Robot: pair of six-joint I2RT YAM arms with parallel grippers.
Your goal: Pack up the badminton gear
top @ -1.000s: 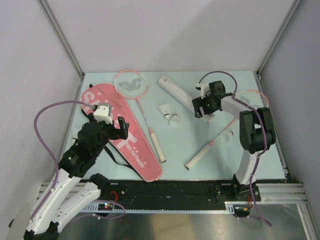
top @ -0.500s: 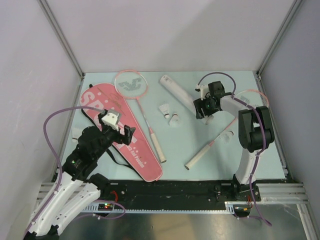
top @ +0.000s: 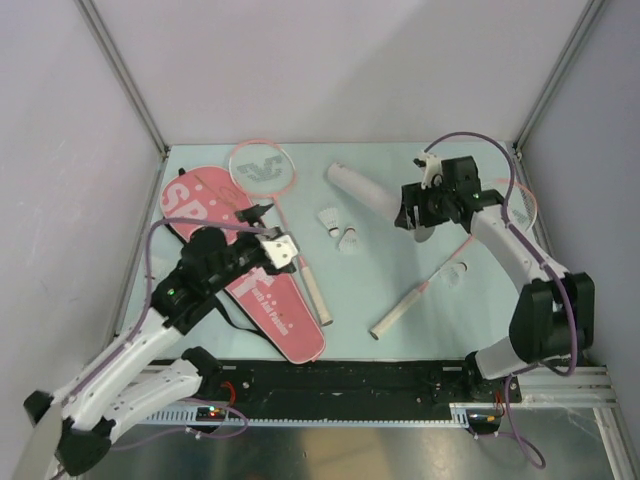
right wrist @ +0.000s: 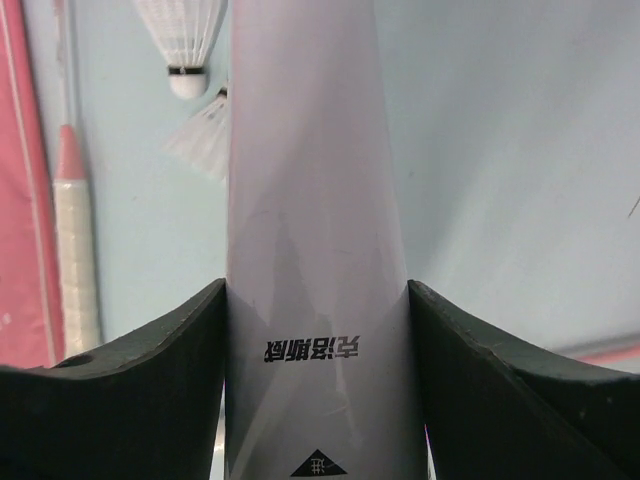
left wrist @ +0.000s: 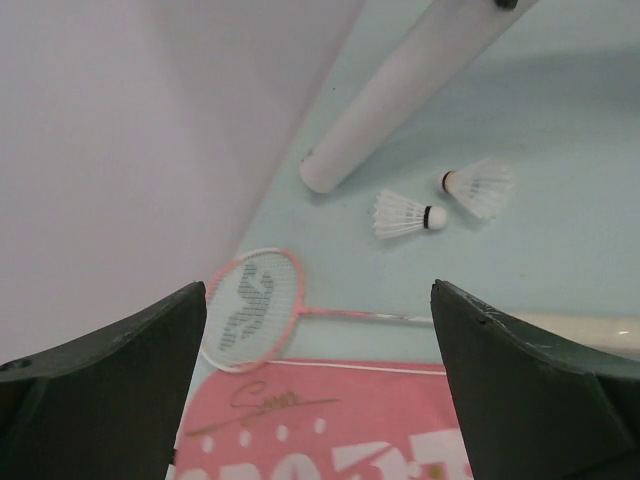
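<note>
My right gripper (top: 410, 212) is shut on the long white tube (top: 360, 188), which is held off the table and fills the middle of the right wrist view (right wrist: 315, 180). My left gripper (top: 272, 235) hangs open above the pink "SPORT" bag (top: 205, 205), nothing between its fingers (left wrist: 110, 390). One pink-rimmed racket (top: 262, 166) lies beside the bag, its handle (top: 315, 293) toward me. Two white shuttlecocks (top: 328, 218) (top: 348, 240) rest mid-table. The second racket (top: 398, 313) lies on the right, its head partly behind my right arm.
A small white object (top: 455, 272) sits by the second racket's shaft. The bag's black strap (top: 232, 315) loops off its near side. Grey walls and metal posts close in the pale green table (top: 400, 260) at the back and sides.
My right gripper has closed on the tube and carried its near end up and to the right. My left arm has swung right across the bag, still open.
</note>
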